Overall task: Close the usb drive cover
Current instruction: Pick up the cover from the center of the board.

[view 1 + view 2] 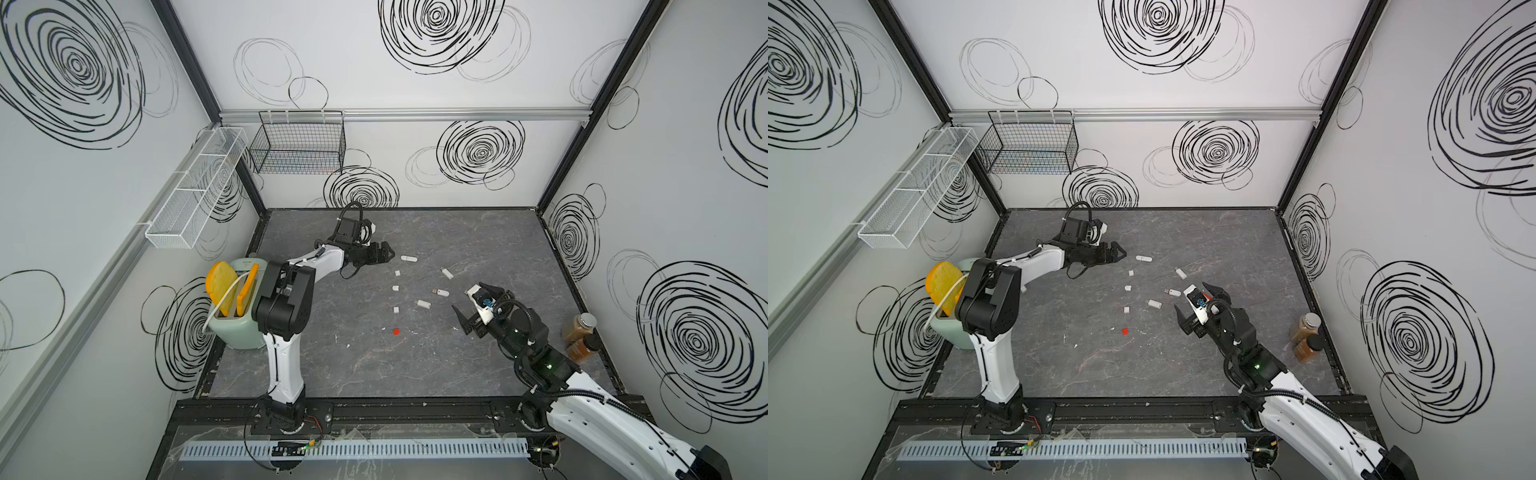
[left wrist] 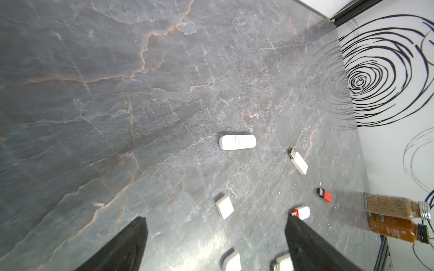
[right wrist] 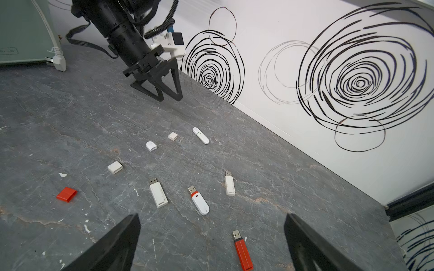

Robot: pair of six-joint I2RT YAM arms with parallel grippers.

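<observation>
A white usb drive with its cover on lies free on the grey table at the back. My left gripper is just left of it, open and empty. Several uncapped drives lie mid-table: a white one with a red collar, two white rectangular ones and a red one. Loose white covers and a red cover lie left of them. My right gripper hovers open above the red drive.
A mint toaster with bread slices stands at the table's left edge behind my left arm. Two spice bottles lie by the right wall. A black wire basket and a white mesh shelf hang on the walls.
</observation>
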